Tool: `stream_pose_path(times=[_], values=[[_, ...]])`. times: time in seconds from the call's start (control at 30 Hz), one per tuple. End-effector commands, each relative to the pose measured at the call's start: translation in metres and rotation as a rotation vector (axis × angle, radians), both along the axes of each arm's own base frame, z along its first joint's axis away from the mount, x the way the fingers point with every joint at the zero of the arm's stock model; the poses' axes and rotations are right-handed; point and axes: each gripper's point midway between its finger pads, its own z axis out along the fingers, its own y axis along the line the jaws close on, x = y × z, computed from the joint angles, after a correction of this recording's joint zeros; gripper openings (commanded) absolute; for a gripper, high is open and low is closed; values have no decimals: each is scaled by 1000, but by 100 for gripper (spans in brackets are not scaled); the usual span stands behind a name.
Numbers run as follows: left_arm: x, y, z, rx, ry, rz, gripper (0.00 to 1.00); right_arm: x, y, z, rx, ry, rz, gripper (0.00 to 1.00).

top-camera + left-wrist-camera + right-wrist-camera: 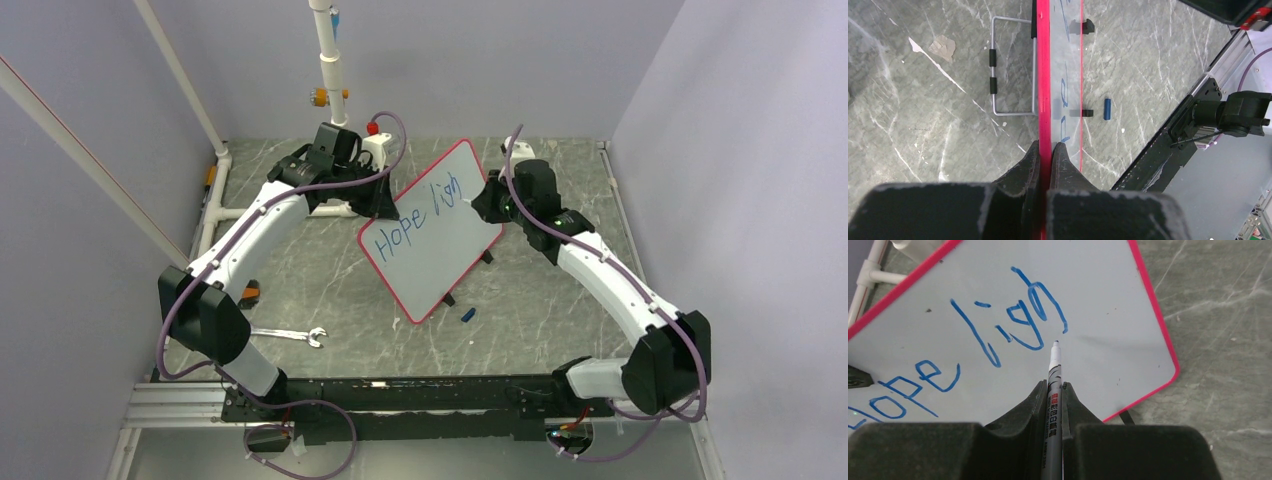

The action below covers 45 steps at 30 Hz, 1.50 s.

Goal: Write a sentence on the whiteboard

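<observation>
Left gripper (pixel 1046 146) pinches the whiteboard (pixel 1066 60) by its edge.

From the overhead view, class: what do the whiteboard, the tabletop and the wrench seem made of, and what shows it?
Whiteboard: smooth, faintly glossy white face, red rim, probably plastic. Tabletop: grey with white veins, marble or a marble-look laminate; cannot tell which. Wrench: silvery and shiny, likely bare steel.

The whiteboard (pixel 432 235) has a smooth, faintly glossy white face inside a shiny red, plastic-looking border. The counter (pixel 330 290) looks like matt grey stone veined in white. The left tool (pixel 1047 146) and right tool (pixel 1052 386) have matt black fingers with scuffed, whitish edges. The marker (pixel 1054 357) has a smooth printed barrel. The wrench (pixel 290 335) is bright bare metal.
</observation>
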Motion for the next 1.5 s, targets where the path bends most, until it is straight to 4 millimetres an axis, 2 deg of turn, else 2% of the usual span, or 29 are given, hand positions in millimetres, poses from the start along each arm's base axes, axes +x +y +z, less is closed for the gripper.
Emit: stream_pose_path(times=[0.0, 0.2, 0.6, 0.83, 1.13, 1.47], values=[[19, 23, -12, 159, -136, 4, 0, -1, -8, 43, 8, -113, -27, 0], [19, 23, -13, 162, -134, 6, 0, 6, -10, 52, 10, -153, -49, 0], [20, 24, -15, 169, -132, 8, 0, 25, 8, 58, 48, -165, -5, 0], [20, 24, -16, 171, -131, 8, 0, 35, 10, 66, 43, -184, -11, 0], [20, 24, -17, 172, -127, 7, 0, 46, 15, 62, 51, -177, -6, 0], [21, 24, -18, 175, -126, 9, 0, 54, 11, 56, 46, -168, -26, 0]])
